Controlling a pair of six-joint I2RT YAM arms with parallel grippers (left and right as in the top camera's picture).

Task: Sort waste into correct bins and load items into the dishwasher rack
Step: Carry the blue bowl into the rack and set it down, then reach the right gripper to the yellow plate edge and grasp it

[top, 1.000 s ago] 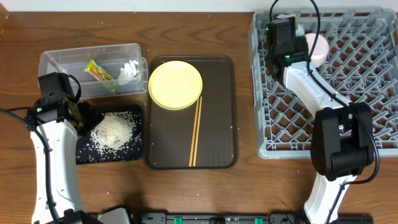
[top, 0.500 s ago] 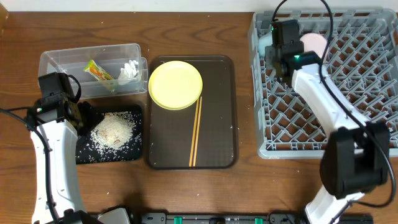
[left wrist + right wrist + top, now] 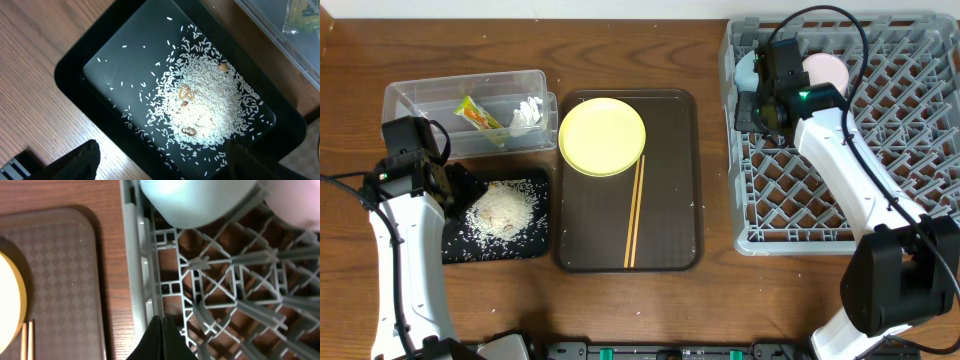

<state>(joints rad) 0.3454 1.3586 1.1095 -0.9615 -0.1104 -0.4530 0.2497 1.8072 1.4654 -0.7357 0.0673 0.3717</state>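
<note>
My left gripper is open and empty, hovering over the black tray that holds a pile of rice, also seen in the left wrist view. The clear box holds the green-and-yellow wrapper and white paper bits. My right gripper is shut and empty above the left rim of the grey rack, just in front of the light blue bowl and white-pink bowl. The yellow plate and chopsticks lie on the brown tray. The green cup is out of view.
The dark brown serving tray sits between the bins and the rack. A strip of bare wooden table runs between the tray and the rack wall. The left arm's base stands at the front left.
My right gripper has moved from the bowls at the rack's back left corner toward the front along the rack's left rim. The left arm has not moved.
</note>
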